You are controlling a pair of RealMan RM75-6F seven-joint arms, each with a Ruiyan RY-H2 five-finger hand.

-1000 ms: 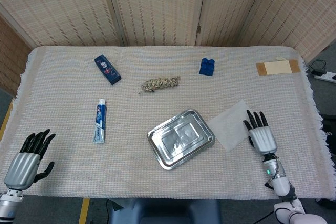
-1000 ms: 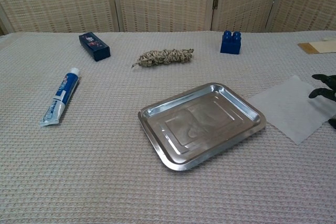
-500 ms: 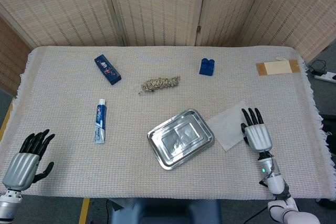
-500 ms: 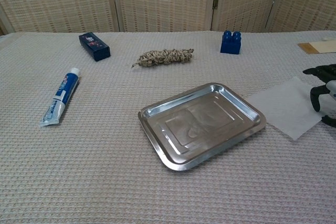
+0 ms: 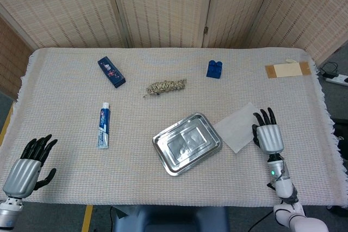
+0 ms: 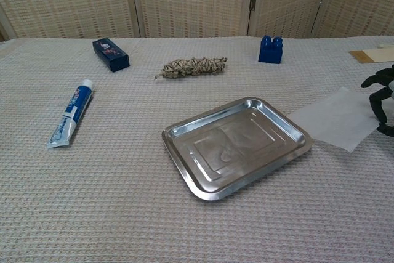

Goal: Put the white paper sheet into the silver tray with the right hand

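Right hand (image 5: 268,136) at paper sheet's (image 5: 236,127) edge

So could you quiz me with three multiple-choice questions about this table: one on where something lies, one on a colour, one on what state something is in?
1. Where does the white paper sheet lie?
A. Inside the tray
B. On the cloth between the silver tray and the right hand
C. Under the toothpaste

2. What colour is the toy brick?
A. Red
B. Yellow
C. Blue

3. What is in the silver tray?
A. Nothing
B. The rope bundle
C. The dark box

Answers: 1 B, the sheet sits beside the tray's right edge, the hand at its far side. 2 C, it is plainly blue. 3 A, only bare metal shows.
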